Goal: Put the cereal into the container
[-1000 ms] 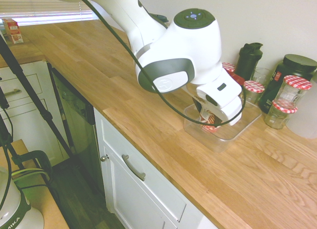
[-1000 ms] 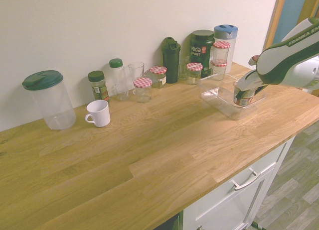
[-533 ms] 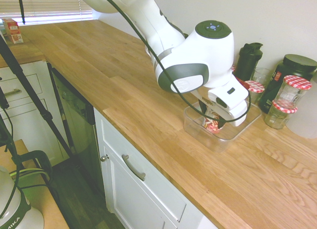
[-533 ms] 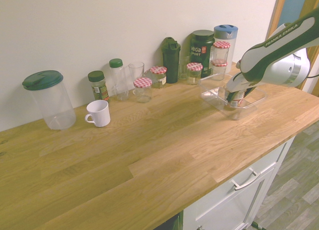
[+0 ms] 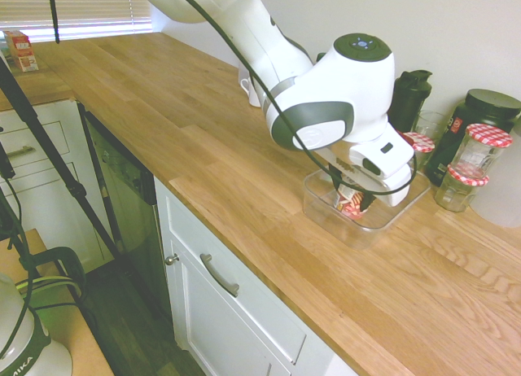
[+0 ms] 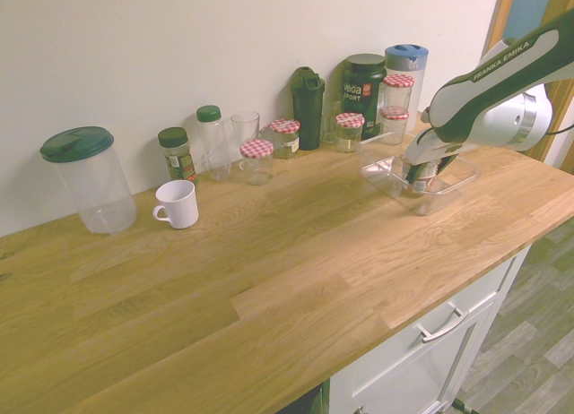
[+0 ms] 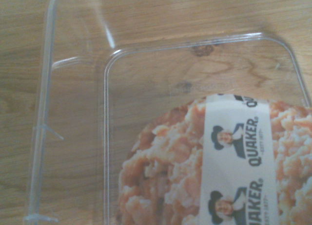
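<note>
One cereal cup (image 5: 351, 207), printed red, white and brown, is held in the nearly closed claw (image 5: 352, 194) within the clear, round-cornered plastic tub (image 5: 324, 220). Compared with a second ago, the claw and cup have been shifted right in the first exterior view, and the smooth white mug (image 5: 253, 94) has been partly uncovered on the far side of the wood-grained counter (image 5: 244, 205).

Red-and-white checked lids (image 6: 256, 149), blue-topped pitcher (image 6: 407, 60), white mug (image 6: 177, 204), green-lidded jar (image 6: 174, 150)
</note>
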Tool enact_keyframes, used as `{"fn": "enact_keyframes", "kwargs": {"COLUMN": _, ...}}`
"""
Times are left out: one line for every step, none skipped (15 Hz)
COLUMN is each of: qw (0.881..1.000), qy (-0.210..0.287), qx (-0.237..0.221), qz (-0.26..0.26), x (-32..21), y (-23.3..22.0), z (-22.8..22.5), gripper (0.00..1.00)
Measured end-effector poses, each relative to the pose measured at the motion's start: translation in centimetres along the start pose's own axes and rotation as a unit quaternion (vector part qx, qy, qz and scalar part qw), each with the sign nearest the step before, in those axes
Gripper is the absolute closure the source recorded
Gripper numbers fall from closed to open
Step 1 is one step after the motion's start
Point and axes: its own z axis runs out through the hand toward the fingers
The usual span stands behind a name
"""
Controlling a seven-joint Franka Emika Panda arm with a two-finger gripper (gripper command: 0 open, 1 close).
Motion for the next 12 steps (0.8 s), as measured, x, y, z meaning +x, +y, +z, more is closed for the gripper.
{"fn": "enact_keyframes", "kwargs": {"qw": 1.0, "qy": 0.0, "qx": -0.001, "qz": -0.002, "x": 0.0, "y": 0.0, "z": 0.0, "gripper": 0.0}}
{"fn": "enact_keyframes", "kwargs": {"qw": 1.0, "qy": 0.0, "qx": -0.002, "qz": -0.003, "x": 0.1, "y": 0.0, "z": 0.0, "gripper": 0.0}}
{"fn": "enact_keyframes", "kwargs": {"qw": 1.0, "qy": -0.001, "qx": -0.004, "qz": -0.004, "x": 0.1, "y": 0.1, "z": 0.0, "gripper": 0.0}}
{"fn": "enact_keyframes", "kwargs": {"qw": 1.0, "qy": -0.004, "qx": -0.008, "qz": -0.007, "x": 0.0, "y": 0.2, "z": 0.1, "gripper": 0.0}}
{"fn": "enact_keyframes", "kwargs": {"qw": 1.0, "qy": -0.005, "qx": -0.014, "qz": -0.01, "x": 0.1, "y": 0.3, "z": 0.1, "gripper": 0.0}}
{"fn": "enact_keyframes", "kwargs": {"qw": 1.0, "qy": -0.007, "qx": -0.019, "qz": -0.012, "x": 0.1, "y": 0.3, "z": 0.0, "gripper": 0.0}}
{"fn": "enact_keyframes", "kwargs": {"qw": 1.0, "qy": -0.009, "qx": -0.024, "qz": -0.013, "x": 0.2, "y": 0.3, "z": -0.2, "gripper": 0.0}}
{"fn": "enact_keyframes", "kwargs": {"qw": 0.999, "qy": -0.013, "qx": -0.028, "qz": -0.013, "x": 0.3, "y": 0.1, "z": -0.7, "gripper": 0.0}}
{"fn": "enact_keyframes", "kwargs": {"qw": 0.999, "qy": -0.019, "qx": -0.031, "qz": -0.011, "x": 0.6, "y": -0.2, "z": -1.6, "gripper": 0.0}}
{"fn": "enact_keyframes", "kwargs": {"qw": 0.999, "qy": -0.026, "qx": -0.034, "qz": -0.009, "x": 1.0, "y": -0.7, "z": -2.8, "gripper": 0.0}}
{"fn": "enact_keyframes", "kwargs": {"qw": 0.999, "qy": -0.031, "qx": -0.038, "qz": -0.006, "x": 1.5, "y": -1.2, "z": -4.4, "gripper": 0.0}}
{"fn": "enact_keyframes", "kwargs": {"qw": 0.998, "qy": -0.036, "qx": -0.042, "qz": -0.003, "x": 2.0, "y": -1.8, "z": -6.1, "gripper": 0.0}}
